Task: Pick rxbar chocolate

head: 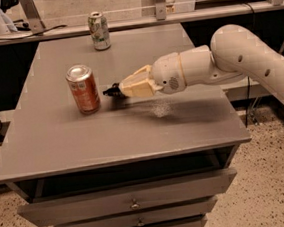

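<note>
The grey tabletop (59, 143) spreads out beneath the claw on every side, above a stack of drawers (135, 204) well below it. The white arm (247, 55) reaches in behind the claw from the right side and runs low and nearly level over the surface. In my judgement that posture suits taking something standing, not something flat that lies on the top.

Just ahead of the claw's tip, near but not touching, stands a red soda can (83, 89), upright. It is close enough that a careless push forward could knock it. A green-white can (99, 30) stands well beyond the claw, near the back edge and out of the way.

The claw (111, 91) hovers just above the tabletop, its cream housing tapering to something small and dark with shadow directly under it. I cannot tell whether the claw is apart, together or clamped on anything.

The rxbar chocolate is not plainly seen: no black wrapper with pale lettering lies open on the surface. The dark bit at the claw's tip may be the bar's end or something else. I cannot tell which, and no lettering shows there.
</note>
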### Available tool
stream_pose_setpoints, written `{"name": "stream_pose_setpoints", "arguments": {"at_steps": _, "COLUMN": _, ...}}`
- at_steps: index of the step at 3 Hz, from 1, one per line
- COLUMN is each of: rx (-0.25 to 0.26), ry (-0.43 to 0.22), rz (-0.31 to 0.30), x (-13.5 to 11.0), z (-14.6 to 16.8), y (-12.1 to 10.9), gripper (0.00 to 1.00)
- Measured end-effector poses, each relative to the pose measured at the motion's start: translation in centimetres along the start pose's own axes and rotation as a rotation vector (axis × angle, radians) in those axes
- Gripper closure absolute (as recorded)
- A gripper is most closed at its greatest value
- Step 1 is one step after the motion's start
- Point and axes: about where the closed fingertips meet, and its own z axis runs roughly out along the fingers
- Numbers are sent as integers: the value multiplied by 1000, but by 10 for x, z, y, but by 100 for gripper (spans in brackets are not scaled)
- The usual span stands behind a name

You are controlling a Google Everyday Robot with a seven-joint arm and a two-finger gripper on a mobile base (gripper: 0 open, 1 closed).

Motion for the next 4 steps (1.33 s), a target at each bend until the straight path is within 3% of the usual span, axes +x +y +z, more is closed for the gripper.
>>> {"name": "stream_pose_setpoints", "arguments": {"at_steps": 1, "rx": -46, "ry": -24, "rz": 0, "x": -5, "z": 10, "y": 14, "gripper": 100}}
{"name": "stream_pose_setpoints", "arguments": {"at_steps": 2, "rx": -80, "ry": -19, "rz": 5, "x": -5, "z": 16, "y": 23, "gripper": 82}}
{"name": "stream_pose_setpoints", "arguments": {"at_steps": 4, "rx": -107, "ry": 1, "rz": -5, "x": -5, "z": 20, "y": 27, "gripper": 37}}
